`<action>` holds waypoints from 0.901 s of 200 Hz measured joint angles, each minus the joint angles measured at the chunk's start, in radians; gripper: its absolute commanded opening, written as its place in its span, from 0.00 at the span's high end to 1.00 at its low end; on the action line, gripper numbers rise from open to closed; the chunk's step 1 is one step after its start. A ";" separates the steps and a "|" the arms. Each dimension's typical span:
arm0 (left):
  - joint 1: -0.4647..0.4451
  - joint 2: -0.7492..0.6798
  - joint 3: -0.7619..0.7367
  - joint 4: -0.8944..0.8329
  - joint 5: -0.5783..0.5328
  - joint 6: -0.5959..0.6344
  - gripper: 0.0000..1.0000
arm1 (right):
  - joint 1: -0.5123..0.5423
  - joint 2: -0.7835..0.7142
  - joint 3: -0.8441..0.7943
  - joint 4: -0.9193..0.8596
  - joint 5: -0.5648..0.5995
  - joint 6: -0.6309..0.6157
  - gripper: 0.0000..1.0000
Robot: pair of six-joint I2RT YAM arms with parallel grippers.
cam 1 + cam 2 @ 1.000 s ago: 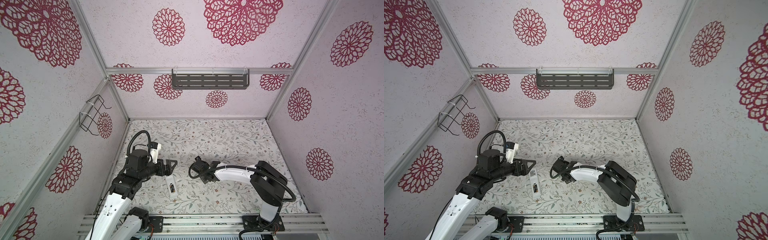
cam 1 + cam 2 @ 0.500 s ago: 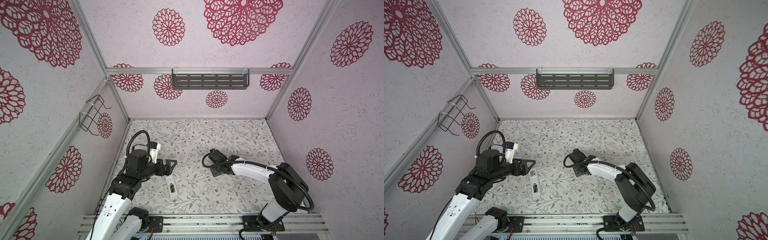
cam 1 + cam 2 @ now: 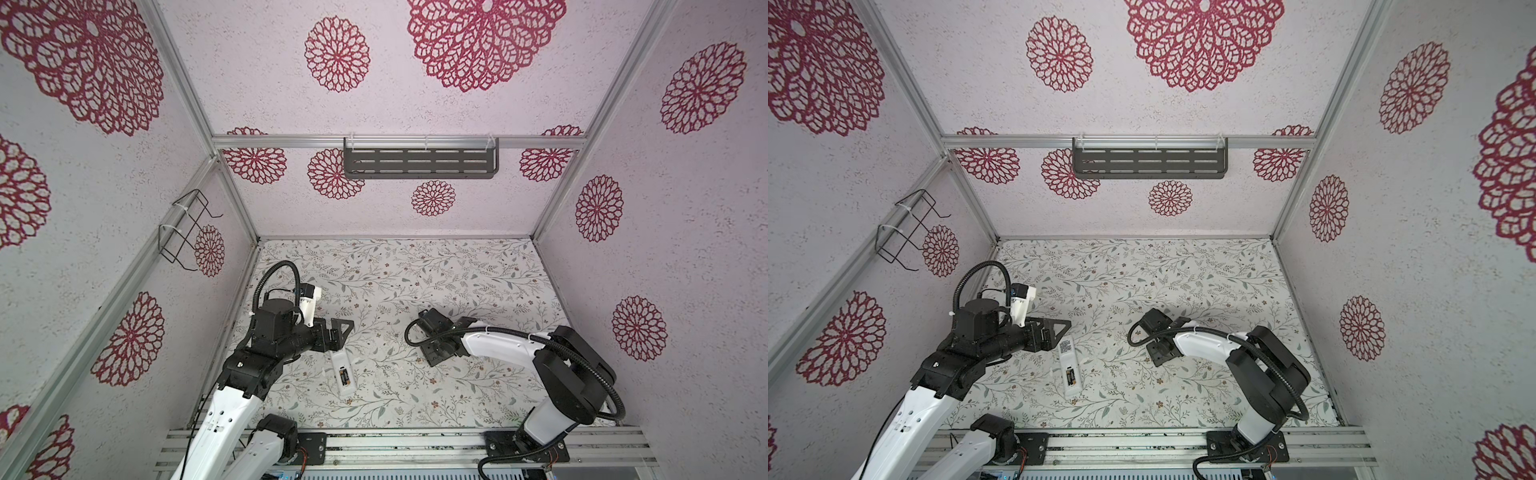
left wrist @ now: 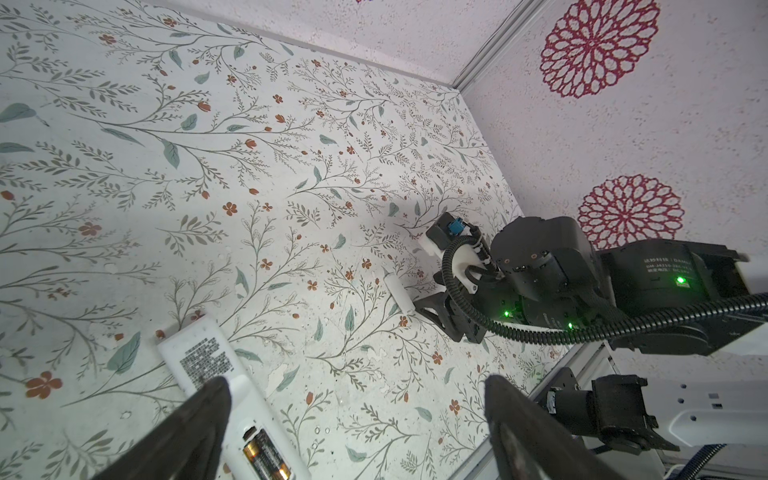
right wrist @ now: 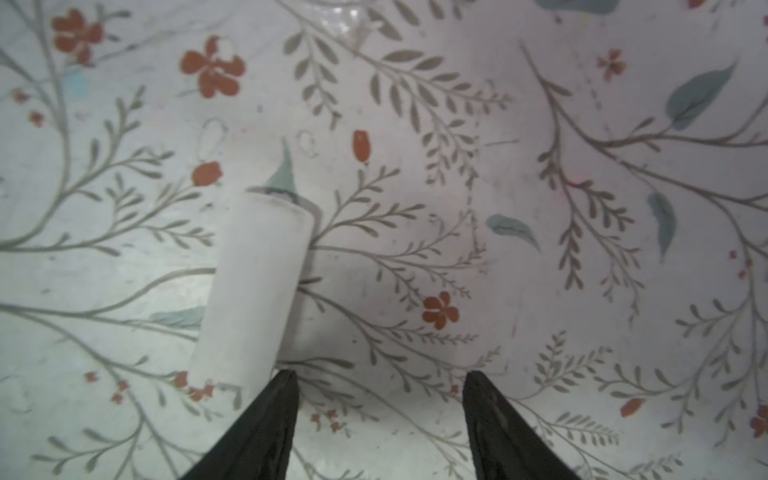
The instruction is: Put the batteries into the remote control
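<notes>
Holds left tool (image 4: 355,386) released over labelled end of remote control (image 3: 343,370), lying back-up on surface (image 3: 415,282), batteries (image 4: 266,457) in bay. Holds right tool (image 5: 380,374) parted and empty beside white cover (image 5: 257,286), well apart from remote control.

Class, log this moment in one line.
remote: back up, batteries inside | cover: off | left tool: open | right tool: open, near cover

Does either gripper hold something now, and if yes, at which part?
Nothing is held. The left gripper and the right gripper both stand open, and neither is closed on anything.
</notes>
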 measured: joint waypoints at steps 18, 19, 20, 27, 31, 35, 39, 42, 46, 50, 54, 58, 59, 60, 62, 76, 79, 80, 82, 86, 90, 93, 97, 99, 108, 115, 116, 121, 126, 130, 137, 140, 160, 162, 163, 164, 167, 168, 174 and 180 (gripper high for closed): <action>0.000 0.000 0.000 0.000 0.002 0.000 0.03 | 0.040 0.038 0.047 0.009 -0.023 0.000 0.32; 0.000 0.000 0.000 0.000 0.002 0.000 0.03 | 0.042 0.039 0.049 0.010 -0.024 0.000 0.32; 0.000 0.000 0.000 0.000 0.002 0.000 0.03 | 0.044 0.043 0.054 0.011 -0.025 0.000 0.32; 0.000 0.000 0.000 0.000 0.002 0.000 0.03 | 0.056 0.067 0.082 0.016 -0.032 -0.001 0.32; 0.000 0.000 0.000 0.000 0.002 0.000 0.02 | 0.061 0.080 0.098 0.018 -0.037 -0.002 0.32; 0.000 0.000 0.000 0.000 0.002 0.000 0.03 | 0.067 0.095 0.116 0.025 -0.038 -0.002 0.32; 0.000 0.000 0.000 0.000 0.003 0.000 0.03 | 0.072 0.111 0.134 0.031 -0.043 -0.004 0.32; 0.000 0.000 0.000 0.000 0.002 0.000 0.03 | 0.075 0.121 0.146 0.034 -0.043 -0.005 0.32; 0.000 0.000 0.000 0.000 0.003 0.000 0.03 | 0.079 0.137 0.164 0.038 -0.048 -0.009 0.32; 0.000 0.000 0.000 0.000 0.003 0.000 0.03 | 0.081 0.149 0.178 0.043 -0.051 -0.011 0.32; 0.000 0.000 0.000 0.000 0.003 0.000 0.03 | 0.082 0.162 0.193 0.048 -0.054 -0.013 0.32; 0.000 0.000 0.000 0.000 0.003 0.000 0.03 | 0.084 0.175 0.208 0.050 -0.057 -0.018 0.32; 0.000 0.000 0.000 0.000 0.003 0.000 0.03 | 0.084 0.177 0.211 0.049 -0.057 -0.018 0.32; 0.000 0.000 0.000 0.000 0.004 0.000 0.03 | 0.084 0.180 0.215 0.050 -0.057 -0.018 0.32; 0.000 0.000 0.000 0.000 0.004 0.000 0.03 | 0.084 0.185 0.221 0.051 -0.058 -0.019 0.32; 0.000 -0.001 0.000 0.000 0.005 0.000 0.03 | 0.083 0.212 0.259 0.053 -0.060 -0.026 0.32; 0.000 -0.002 0.000 0.000 0.005 0.000 0.03 | 0.084 0.216 0.267 0.052 -0.060 -0.027 0.32; 0.000 -0.002 0.000 0.000 0.005 0.000 0.03 | 0.083 0.217 0.269 0.052 -0.060 -0.027 0.32; 0.000 -0.002 0.000 0.000 0.005 0.000 0.03 | 0.083 0.218 0.273 0.052 -0.060 -0.028 0.32; 0.000 -0.004 0.000 0.000 0.005 0.000 0.03 | 0.083 0.220 0.279 0.052 -0.060 -0.030 0.32; 0.000 -0.005 0.000 0.000 0.005 0.000 0.03 | 0.083 0.220 0.284 0.052 -0.060 -0.032 0.31; 0.000 -0.006 0.000 0.000 0.006 0.000 0.03 | 0.082 0.220 0.288 0.051 -0.060 -0.036 0.31; 0.000 -0.006 0.000 0.000 0.006 0.000 0.03 | 0.082 0.219 0.293 0.050 -0.060 -0.037 0.31; 0.000 -0.007 0.000 0.000 0.006 0.000 0.03 | 0.081 0.219 0.296 0.050 -0.061 -0.039 0.31; 0.000 -0.008 0.000 0.000 0.006 0.000 0.03 | 0.078 0.219 0.307 0.053 -0.065 -0.047 0.31; 0.000 -0.009 0.000 0.000 0.006 0.000 0.03 | 0.072 0.219 0.311 0.055 -0.077 -0.054 0.31; 0.000 -0.009 0.000 0.000 0.006 0.000 0.03 | 0.071 0.219 0.311 0.056 -0.079 -0.055 0.31; 0.000 -0.009 0.000 0.000 0.006 0.000 0.03 | 0.063 0.219 0.313 0.058 -0.094 -0.059 0.31; 0.000 -0.009 0.000 0.000 0.006 0.000 0.03 | 0.055 0.219 0.313 0.060 -0.113 -0.062 0.31; 0.000 -0.009 0.000 0.000 0.006 0.000 0.03 | 0.046 0.219 0.313 0.060 -0.124 -0.064 0.31; 0.000 -0.010 0.000 0.000 0.006 0.000 0.03 | 0.029 0.219 0.313 0.061 -0.148 -0.071 0.31; 0.000 -0.010 0.000 0.000 0.006 0.000 0.03 | 0.021 0.219 0.313 0.061 -0.164 -0.072 0.32; 0.000 -0.012 0.000 0.000 0.006 0.000 0.03 | -0.027 0.222 0.313 0.070 -0.235 -0.084 0.44; 0.000 -0.012 0.000 0.000 0.006 0.000 0.03 | -0.031 0.223 0.313 0.071 -0.242 -0.089 0.46; 0.000 -0.012 0.000 0.000 0.006 0.000 0.03 | -0.032 0.224 0.313 0.072 -0.244 -0.090 0.47; 0.000 -0.012 0.000 0.000 0.006 0.000 0.03 | -0.035 0.224 0.313 0.072 -0.248 -0.092 0.49; 0.000 -0.013 0.000 0.000 0.006 0.000 0.03 | -0.040 0.226 0.313 0.074 -0.256 -0.088 0.53; 0.000 -0.013 0.000 0.000 0.006 0.000 0.03 | -0.041 0.227 0.313 0.075 -0.258 -0.090 0.54; 0.000 -0.013 0.000 0.000 0.006 0.000 0.03 | -0.052 0.232 0.313 0.078 -0.273 -0.092 0.61; 0.000 -0.013 0.000 0.000 0.006 0.000 0.03 | -0.058 0.238 0.313 0.080 -0.283 -0.095 0.67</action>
